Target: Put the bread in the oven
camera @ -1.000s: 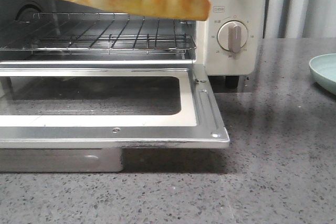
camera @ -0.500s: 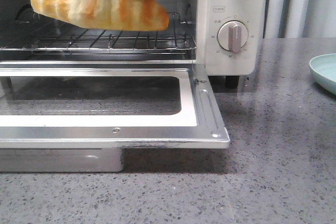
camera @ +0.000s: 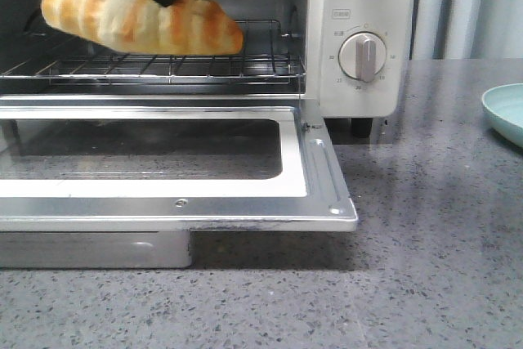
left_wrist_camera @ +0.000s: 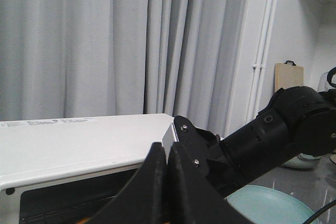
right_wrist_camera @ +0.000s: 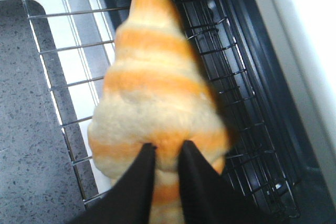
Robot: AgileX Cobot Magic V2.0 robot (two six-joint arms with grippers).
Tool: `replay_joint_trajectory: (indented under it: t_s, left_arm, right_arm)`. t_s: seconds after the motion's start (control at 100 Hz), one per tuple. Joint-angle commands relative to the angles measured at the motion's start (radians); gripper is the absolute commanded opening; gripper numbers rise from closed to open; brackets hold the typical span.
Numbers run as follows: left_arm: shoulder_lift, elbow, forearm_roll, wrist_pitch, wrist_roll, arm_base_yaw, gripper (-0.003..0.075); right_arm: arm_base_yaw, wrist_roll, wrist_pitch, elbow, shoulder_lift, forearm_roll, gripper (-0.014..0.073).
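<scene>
The oven (camera: 359,38) stands open, its glass door (camera: 163,161) folded flat toward the viewer over the grey counter (camera: 425,267). The cavity above the wire rack (camera: 163,63) is unobstructed to the right of the bread (camera: 143,18); the right cavity wall and dial panel bound that side. A pale green plate (camera: 505,112) sits well apart at the counter's right edge. The right claw (right_wrist_camera: 165,156) pinches the bread near its middle, fingers narrowly spread, holding it lengthwise just over the rack inside the opening. The left claw (left_wrist_camera: 167,156) hovers above the oven's top, fingers pressed together, empty, with curtains (left_wrist_camera: 105,40) behind.
</scene>
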Motion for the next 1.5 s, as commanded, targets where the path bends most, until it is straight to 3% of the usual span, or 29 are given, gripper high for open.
replay_joint_trajectory:
  t_s: [0.0,0.07,0.11,0.53,0.62,0.83,0.98,1.3,1.49]
  left_arm:
    - [0.013,-0.031,-0.009,-0.081,-0.001,-0.004,-0.0021]
    - [0.013,-0.031,-0.009,-0.081,-0.001,-0.004,-0.0021]
    - [0.013,-0.031,-0.009,-0.081,-0.001,-0.004,-0.0021]
    - [-0.046,-0.031,0.037,-0.066,-0.001,-0.004,-0.0021]
    - [-0.068,-0.031,0.094,-0.017,-0.001,-0.002,-0.0021]
    - [-0.093,-0.031,0.097,0.05,-0.001,0.023,-0.0021]
    - [-0.094,-0.031,0.125,0.074,-0.001,0.068,-0.0021]
    - [-0.129,-0.031,0.138,0.096,-0.001,0.18,-0.0021]
    - [-0.207,-0.031,0.175,0.106,-0.001,0.273,-0.0021]
  right_arm:
    - [-0.002,0.003,-0.059,-0.037,-0.04,-0.032,0.0285]
    - [-0.002,0.003,-0.059,-0.037,-0.04,-0.032,0.0405]
    - [-0.002,0.003,-0.061,-0.037,-0.04,-0.034,0.043]
    - [0.063,0.003,-0.074,-0.039,-0.105,-0.003,0.043]
    - [0.098,0.003,-0.067,-0.039,-0.126,-0.003,0.0377]
    - [0.181,0.003,-0.014,-0.039,-0.173,-0.001,0.0064]
    - [0.215,0.003,0.049,-0.039,-0.193,0.008,-0.0058]
    - [0.218,0.034,0.27,-0.039,-0.208,0.018,-0.0069]
    - [0.218,0.132,0.322,-0.039,-0.24,-0.028,-0.0069]
